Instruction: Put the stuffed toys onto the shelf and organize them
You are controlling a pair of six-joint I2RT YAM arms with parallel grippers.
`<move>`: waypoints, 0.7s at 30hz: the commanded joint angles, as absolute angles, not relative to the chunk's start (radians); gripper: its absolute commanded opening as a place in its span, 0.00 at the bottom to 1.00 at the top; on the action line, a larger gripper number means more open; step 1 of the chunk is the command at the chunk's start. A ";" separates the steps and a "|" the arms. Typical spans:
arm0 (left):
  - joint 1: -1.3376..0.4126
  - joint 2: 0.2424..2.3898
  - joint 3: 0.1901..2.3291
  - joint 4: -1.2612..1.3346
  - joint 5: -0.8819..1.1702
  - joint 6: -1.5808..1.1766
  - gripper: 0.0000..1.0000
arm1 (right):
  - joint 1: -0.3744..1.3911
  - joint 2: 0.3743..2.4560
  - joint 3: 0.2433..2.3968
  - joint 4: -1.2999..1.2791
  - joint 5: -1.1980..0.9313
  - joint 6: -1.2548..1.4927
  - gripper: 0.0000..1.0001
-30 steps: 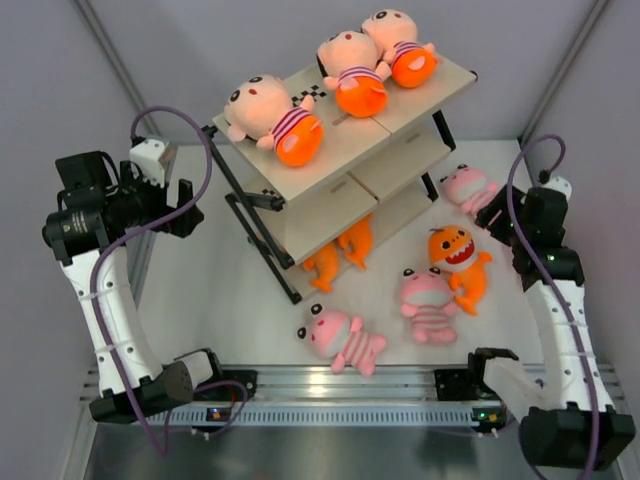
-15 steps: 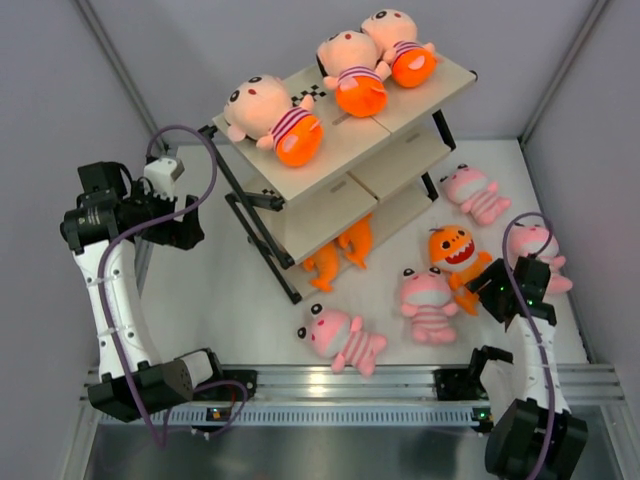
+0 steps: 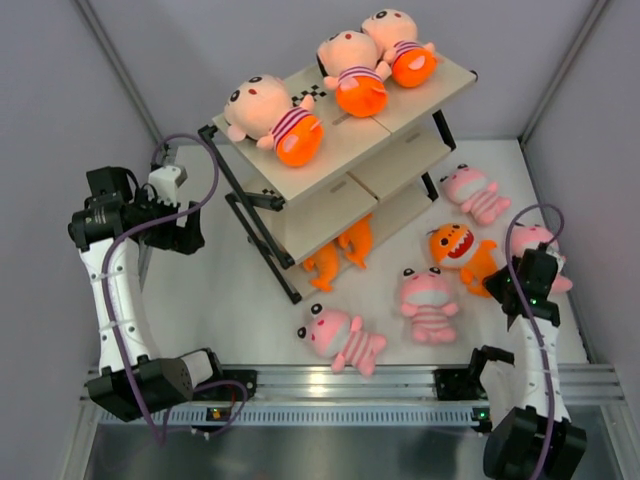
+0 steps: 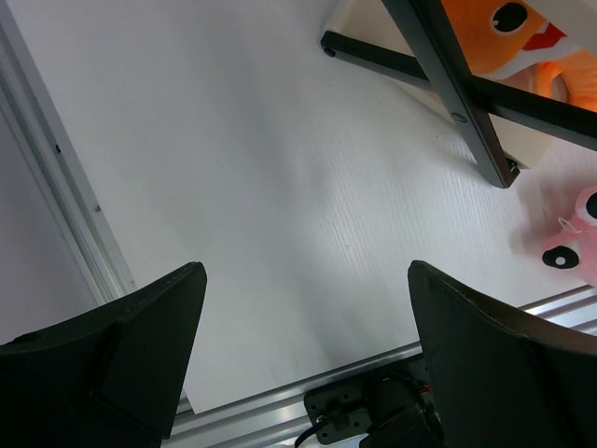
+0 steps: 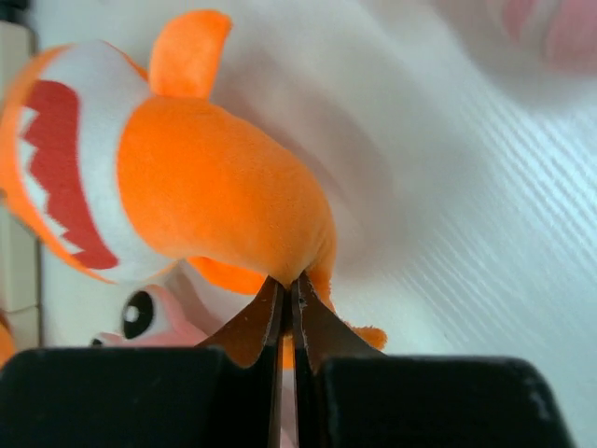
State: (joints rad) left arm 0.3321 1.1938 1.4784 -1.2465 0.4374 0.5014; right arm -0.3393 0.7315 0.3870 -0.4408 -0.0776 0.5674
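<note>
The right claw [image 5: 287, 287] is pinched on the rear of the orange toothy creature [image 5: 215, 187], which lies on the desk [image 3: 230, 290] right of the shelf [image 3: 405, 105]. The left claw [image 4: 308, 275] gapes wide.

A robot lab cell: grey panel walls [image 3: 60, 80], aluminium rail [image 3: 340, 385], white tabletop [image 3: 220, 300].
</note>
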 commanded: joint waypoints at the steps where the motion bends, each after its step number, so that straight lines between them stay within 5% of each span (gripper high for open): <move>1: 0.330 1.196 1.450 -1.186 0.417 0.509 0.96 | -0.353 0.690 0.544 -0.433 -0.035 0.509 0.00; 11: 0.330 1.209 1.463 -1.184 0.446 0.485 0.96 | -0.131 0.695 0.726 -0.395 0.023 0.643 0.00; 21: 0.330 1.193 1.463 -1.186 0.422 0.499 0.96 | 0.244 0.975 0.790 -0.134 0.084 0.724 0.00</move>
